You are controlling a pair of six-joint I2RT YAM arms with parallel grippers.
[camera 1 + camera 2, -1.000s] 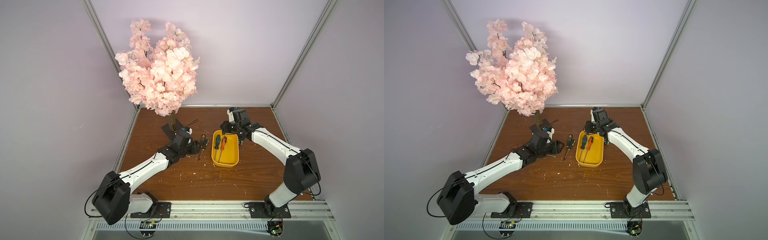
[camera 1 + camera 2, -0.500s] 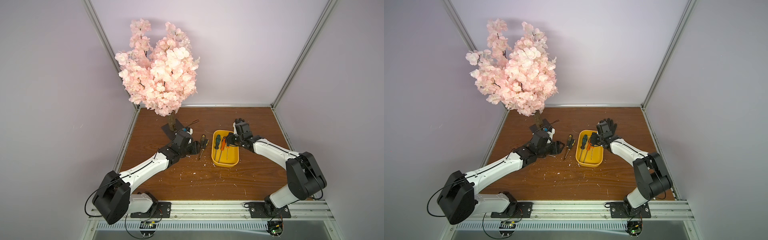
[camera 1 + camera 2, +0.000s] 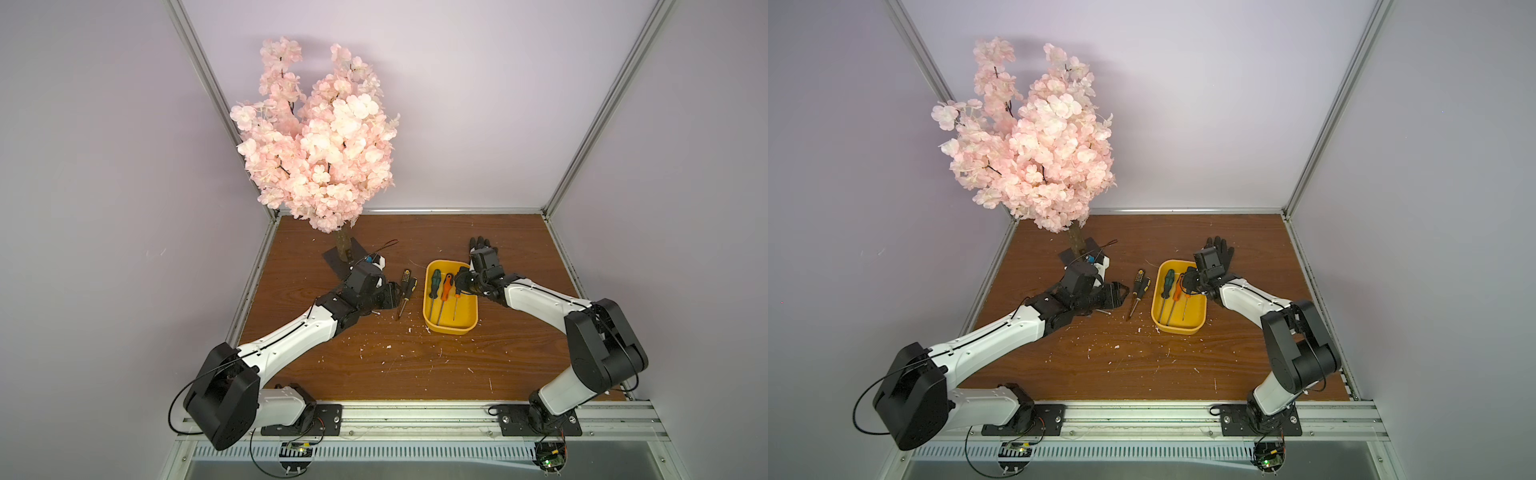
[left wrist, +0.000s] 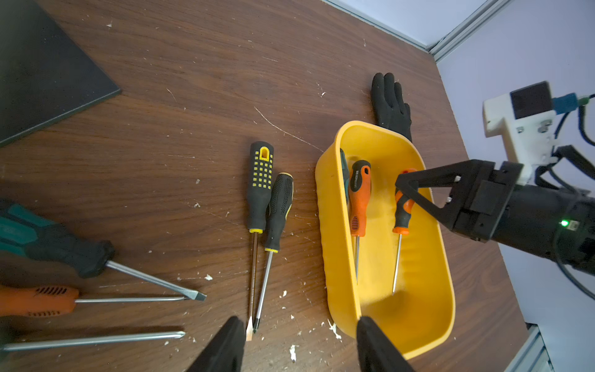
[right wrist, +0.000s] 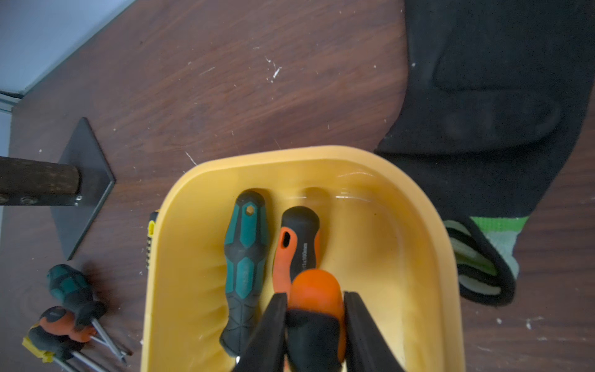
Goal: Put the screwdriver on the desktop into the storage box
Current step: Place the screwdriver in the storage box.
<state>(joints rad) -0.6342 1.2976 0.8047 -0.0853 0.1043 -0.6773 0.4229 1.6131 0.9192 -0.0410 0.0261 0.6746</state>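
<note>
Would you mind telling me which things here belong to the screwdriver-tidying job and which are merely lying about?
Job: storage box; small orange screwdriver in the right gripper; green screwdriver and orange screwdriver, already boxed; two black-and-yellow screwdrivers on the desktop; three screwdrivers near the left gripper.
Lying about: black glove; blossom tree; its black base plate.

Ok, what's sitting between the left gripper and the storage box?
Two black-and-yellow screwdrivers lie side by side on the desktop between the left gripper and the storage box, seen in both top views.
</note>
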